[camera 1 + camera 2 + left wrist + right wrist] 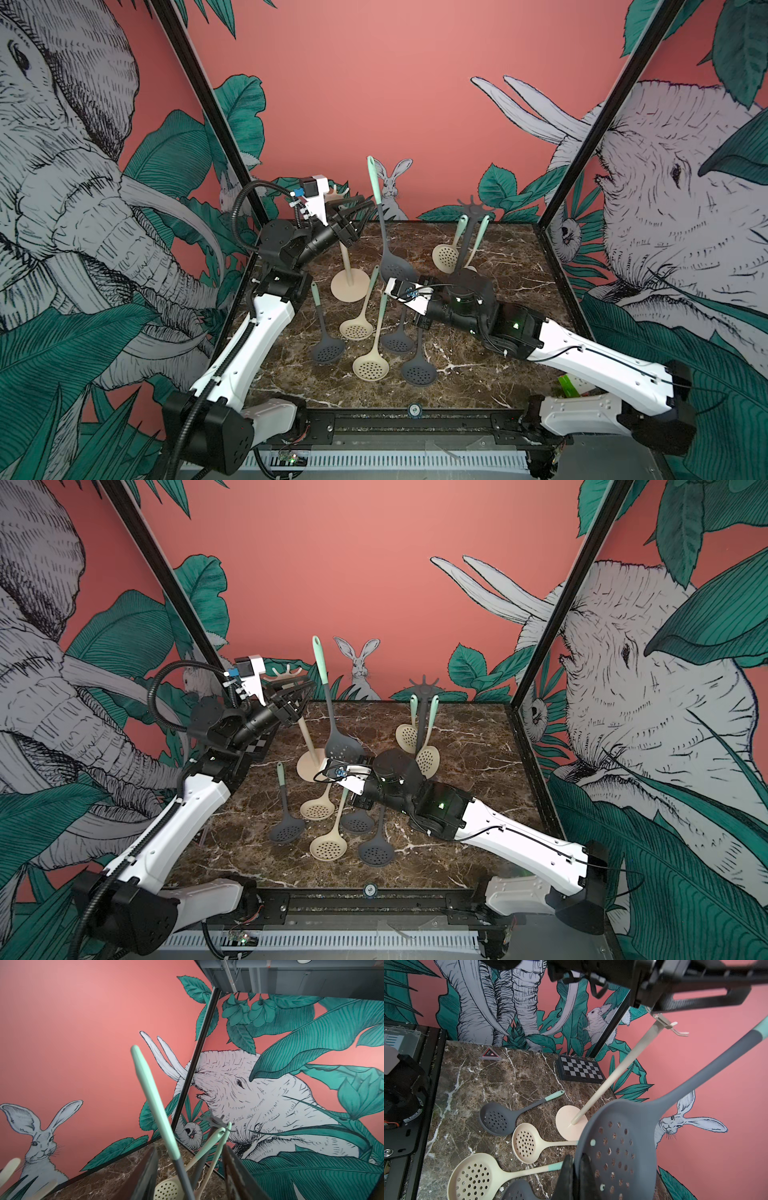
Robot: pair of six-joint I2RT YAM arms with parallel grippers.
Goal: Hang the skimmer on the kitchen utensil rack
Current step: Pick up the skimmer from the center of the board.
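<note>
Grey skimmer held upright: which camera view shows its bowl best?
Right wrist view: the skimmer is close, bowl holes clear, right gripper pinching the rim. Both top views show it whole but small, bowl partly behind the arm. Left wrist view shows only the handle.

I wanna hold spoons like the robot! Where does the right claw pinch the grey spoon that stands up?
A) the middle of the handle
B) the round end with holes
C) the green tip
B: in the right wrist view the right claw is shut on the grey skimmer, at the rim of its round, holey end.
</note>
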